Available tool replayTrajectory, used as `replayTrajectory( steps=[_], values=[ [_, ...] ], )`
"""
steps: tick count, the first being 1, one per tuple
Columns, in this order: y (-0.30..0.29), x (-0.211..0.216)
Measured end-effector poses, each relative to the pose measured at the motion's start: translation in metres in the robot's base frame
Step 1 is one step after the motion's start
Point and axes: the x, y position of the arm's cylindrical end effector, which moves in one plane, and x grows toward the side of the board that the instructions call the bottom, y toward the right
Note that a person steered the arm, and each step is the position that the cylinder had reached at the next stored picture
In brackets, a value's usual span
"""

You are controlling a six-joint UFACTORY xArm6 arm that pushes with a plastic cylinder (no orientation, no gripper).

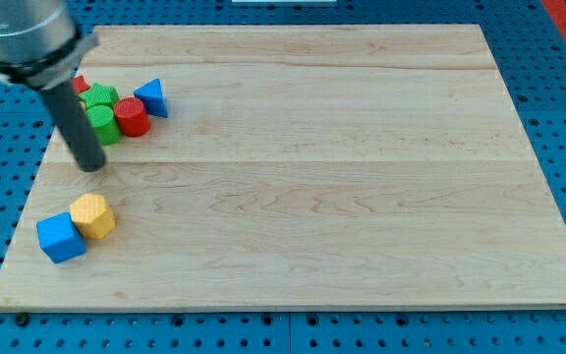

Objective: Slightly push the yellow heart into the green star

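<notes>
Nearest the view's bottom sits a blue cube (60,238), touching a yellow block (93,215) just up and to its right; that yellow piece reads as six-sided rather than heart-shaped, so I cannot say the yellow heart named in the task is visible at all. Both rest near the left edge of the wooden worktop (342,177).

Toward the view's top left lies a tight cluster: a green block (99,96) with lobed edges (possibly the green star, though the rod covers part of it), a second green block (105,127) below it, a red cylinder (132,116) to their right, a blue triangular block (152,97) beyond that, and a sliver of another red block (80,85) peeking past the rod. They are packed so closely that any push into the star would likely disturb its neighbours.

My tip (90,166) stands on bare wood just below the cluster and well above the yellow and blue pair, touching no block. No claw is fitted, only the rod.

No brand, label or readable writing shows anywhere.
</notes>
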Motion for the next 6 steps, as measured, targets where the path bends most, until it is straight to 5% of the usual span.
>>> replayTrajectory(
  steps=[1, 3, 6],
  values=[
    [-0.061, -0.008],
    [-0.062, -0.053],
    [-0.044, -0.024]
  ],
)
